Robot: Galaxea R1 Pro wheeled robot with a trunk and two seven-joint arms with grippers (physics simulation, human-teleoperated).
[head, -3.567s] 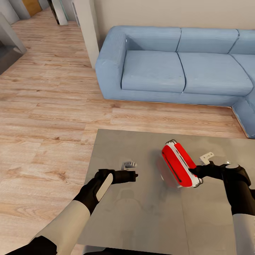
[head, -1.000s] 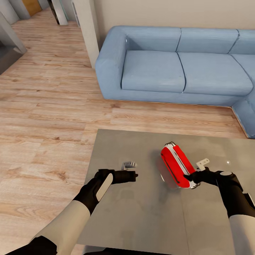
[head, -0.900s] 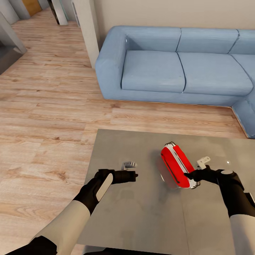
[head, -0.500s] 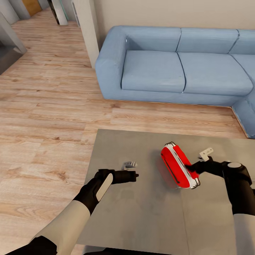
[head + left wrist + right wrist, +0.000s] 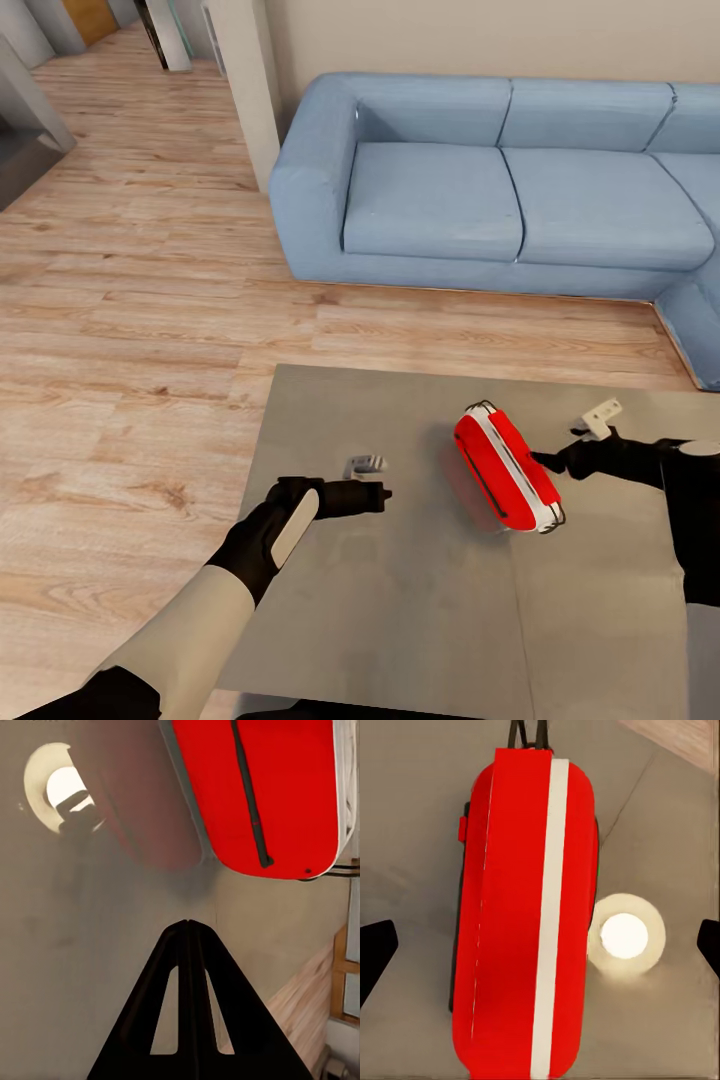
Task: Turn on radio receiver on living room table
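Radio receiver standing on edge on the grey surface, nearer its far edge, toward the right-hand side. Right gripper, jaws apart, hovers just beside the radio; left gripper, jaws together, idle. Switching on appears accomplished. No containers present.

Red radio receiver with white band lies on glossy grey table

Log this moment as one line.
small red rounded radio: on glossy grey table | right gripper: jaws open beside it | left gripper: jaws shut
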